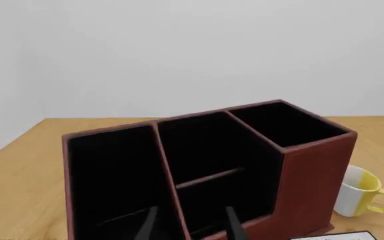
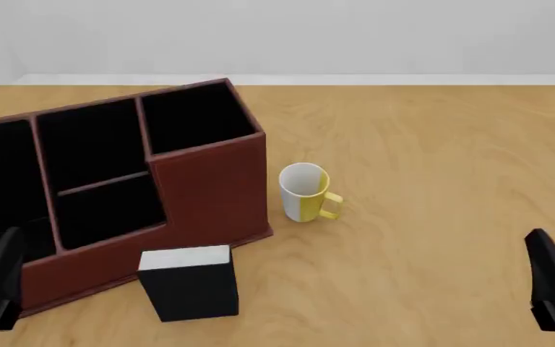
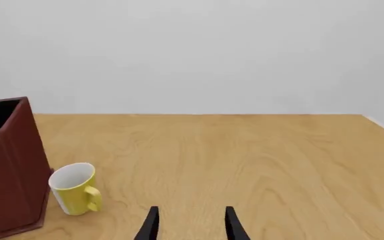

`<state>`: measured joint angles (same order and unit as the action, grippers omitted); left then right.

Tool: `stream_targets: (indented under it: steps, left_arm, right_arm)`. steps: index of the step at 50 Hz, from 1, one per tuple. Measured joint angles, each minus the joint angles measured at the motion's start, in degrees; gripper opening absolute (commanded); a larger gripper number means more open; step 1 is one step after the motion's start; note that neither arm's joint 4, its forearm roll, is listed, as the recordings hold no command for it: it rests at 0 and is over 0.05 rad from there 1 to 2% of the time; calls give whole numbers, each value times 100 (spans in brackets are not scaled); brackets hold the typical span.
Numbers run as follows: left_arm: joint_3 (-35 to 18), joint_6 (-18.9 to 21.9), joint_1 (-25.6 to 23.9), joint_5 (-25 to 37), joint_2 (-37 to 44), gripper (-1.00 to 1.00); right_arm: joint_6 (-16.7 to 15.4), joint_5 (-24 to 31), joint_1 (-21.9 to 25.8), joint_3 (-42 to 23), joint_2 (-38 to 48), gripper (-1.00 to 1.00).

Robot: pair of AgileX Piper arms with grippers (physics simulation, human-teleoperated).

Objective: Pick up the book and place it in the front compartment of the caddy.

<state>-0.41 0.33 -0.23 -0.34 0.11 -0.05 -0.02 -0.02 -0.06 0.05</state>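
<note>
A simulated desk scene: a bare wooden table (image 2: 432, 144) against blank pale walls, holding a leather-look caddy (image 2: 210, 188) and mug (image 2: 305, 192).

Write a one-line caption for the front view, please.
Black book standing before the red-brown caddy, mug beside it.

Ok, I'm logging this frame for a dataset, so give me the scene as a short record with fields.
book: black book upright on the table, untouched, just in front of the caddy
caddy: red-brown caddy, no book in any slot
front compartment: front compartment holds nothing
mug: yellow-and-white mug right of the caddy
left gripper: left gripper open, holding nothing
right gripper: right gripper open, holding nothing
</note>
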Motion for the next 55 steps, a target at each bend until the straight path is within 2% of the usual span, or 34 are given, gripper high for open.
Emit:
stream_targets:
  steps: [10, 21, 31, 42, 49, 55]
  left_arm:
    - [-30, 7, -35, 49, -3, 100]
    - [-302, 269, -312, 242, -2, 100]
    - [-1094, 558, -1081, 785, 302, 100]
    - [-2207, 1079, -1933, 1412, 1165, 100]
    - [-2925, 1268, -2465, 1864, 1734, 100]
    - [-3371, 1582, -2869, 2143, 2248, 100]
  right_arm:
    - [-49, 1, -29, -3, 47, 100]
    - [-26, 21, -60, -10, 28, 100]
    - [38, 10, -74, -7, 66, 100]
    - [-30, -9, -97, -7, 153, 100]
    - [-81, -22, -93, -5, 202, 100]
    - [-128, -49, -80, -2, 262, 100]
